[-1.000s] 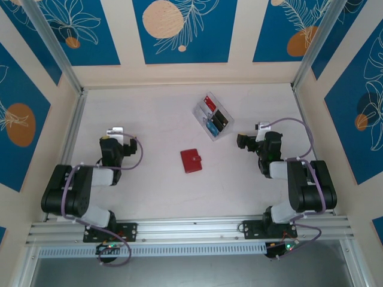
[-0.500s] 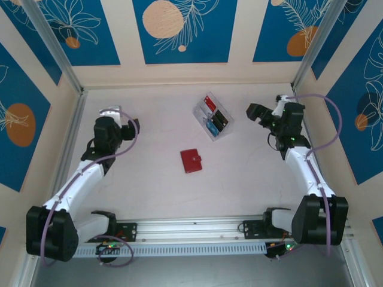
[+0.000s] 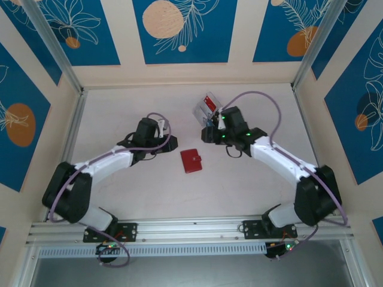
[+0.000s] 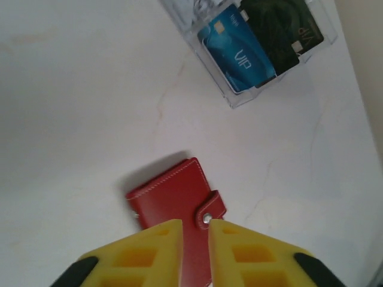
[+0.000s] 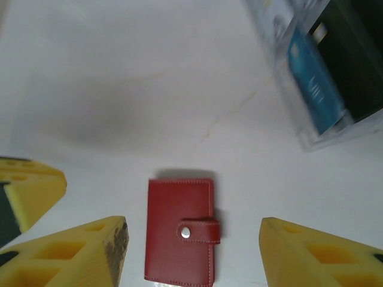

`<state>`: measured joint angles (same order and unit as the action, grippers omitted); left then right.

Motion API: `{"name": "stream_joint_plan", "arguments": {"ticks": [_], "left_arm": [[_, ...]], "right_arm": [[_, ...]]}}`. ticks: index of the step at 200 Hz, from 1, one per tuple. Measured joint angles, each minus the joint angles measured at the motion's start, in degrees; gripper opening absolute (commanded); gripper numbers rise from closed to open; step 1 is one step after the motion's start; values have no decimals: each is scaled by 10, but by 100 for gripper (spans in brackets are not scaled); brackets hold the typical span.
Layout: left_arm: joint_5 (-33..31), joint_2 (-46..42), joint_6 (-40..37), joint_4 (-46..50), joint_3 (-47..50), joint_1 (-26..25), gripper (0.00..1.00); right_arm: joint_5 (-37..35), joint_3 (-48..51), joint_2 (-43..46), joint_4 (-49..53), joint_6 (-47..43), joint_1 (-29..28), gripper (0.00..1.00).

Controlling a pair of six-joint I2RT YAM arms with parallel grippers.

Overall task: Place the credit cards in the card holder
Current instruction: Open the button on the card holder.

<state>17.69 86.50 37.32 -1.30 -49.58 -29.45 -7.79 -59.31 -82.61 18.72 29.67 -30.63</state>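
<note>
- Left gripper is out over the pale surface, just left of the card holder, not touching it.
- In the left wrist view its yellow fingers are nearly together, w/ only a slim gap. Nothing is pinched between them.
- Through that gap you can see the holder's snap tab lying further off on the surface.
- Card holder is red, folded shut and snapped, lying flat mid-surface between the two grippers. It's on its own, w/ nothing gripping it.
- Left wrist view has the card holder at an angle, its tab pointing to the right of the frame. Right wrist view has the card holder squared up, snap stud showing.
- Clear tray sits farther back, right of centre and apart from the holder, set at a slant.
- The cards are in the tray, not in the holder. A red card sits at the far end.
- Left wrist view shows the blue card w/ white "VIP" lettering beside the black card, both inside the tray's clear walls.
- Right wrist view shows the same pair but blurred: blue card, black card.
- Right gripper is at the tray's near end, its arm stretched in from the right.
- Its fingers stand wide apart and hold nothing. The holder shows between them in its wrist view, untouched.
- One yellow finger of the left gripper shows at the left edge of that view.
</note>
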Motion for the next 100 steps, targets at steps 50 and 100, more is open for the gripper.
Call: {"name": "stream_joint_plan", "arguments": {"ticks": [50, 100], "left_arm": [[64, 92, 68, -63, -11, -1, 1], [93, 157, 107, -109, -20, -1, 0]], "right_arm": [[-4, -13, -113, 17, 12, -45, 50], [-15, -59, -162, 27, 3, -76, 48]]}}
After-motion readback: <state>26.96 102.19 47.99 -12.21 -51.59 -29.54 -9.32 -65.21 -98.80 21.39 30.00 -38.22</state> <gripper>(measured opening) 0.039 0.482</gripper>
